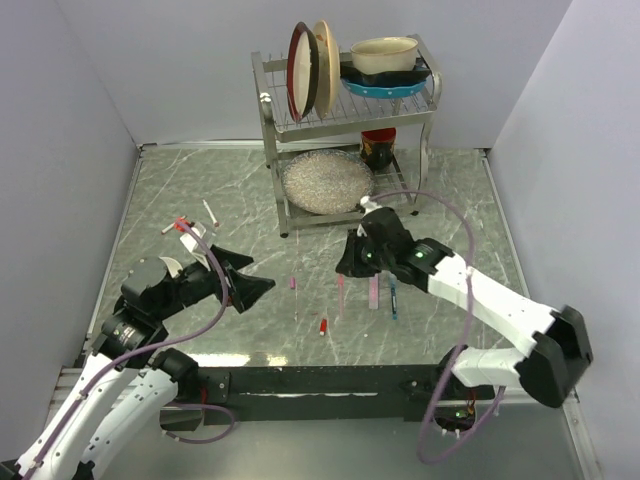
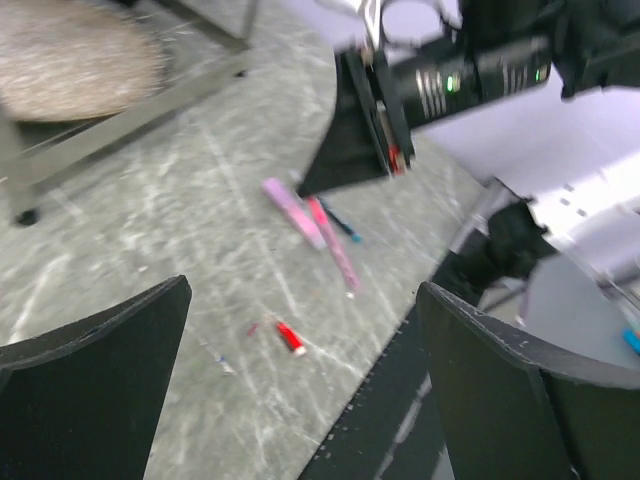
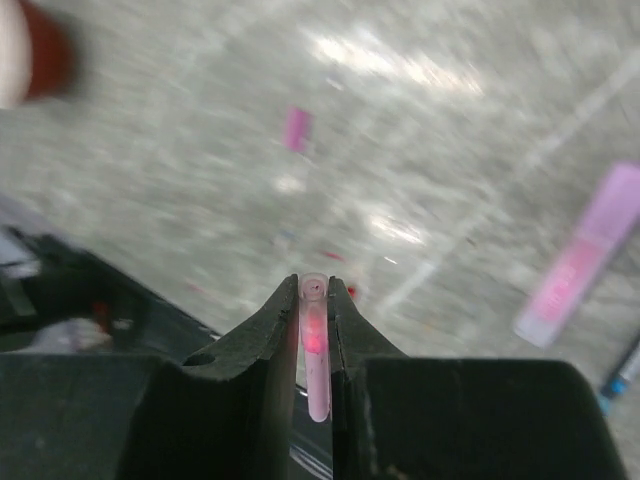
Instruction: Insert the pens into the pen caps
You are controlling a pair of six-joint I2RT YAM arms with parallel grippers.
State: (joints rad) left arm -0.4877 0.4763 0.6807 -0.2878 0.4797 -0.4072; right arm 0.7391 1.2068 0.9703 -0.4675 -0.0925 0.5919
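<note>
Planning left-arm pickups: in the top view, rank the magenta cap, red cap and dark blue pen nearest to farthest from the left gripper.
1. Magenta cap, just right of the left gripper.
2. Red cap, farther right, nearer the bases.
3. Dark blue pen, farthest right.

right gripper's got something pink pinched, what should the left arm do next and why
Probably send the open, empty left gripper over to the magenta cap lying loose and close on it. The right gripper is shut on what looks like a slim pink pen, one end out, so it needs a cap brought to it.
</note>
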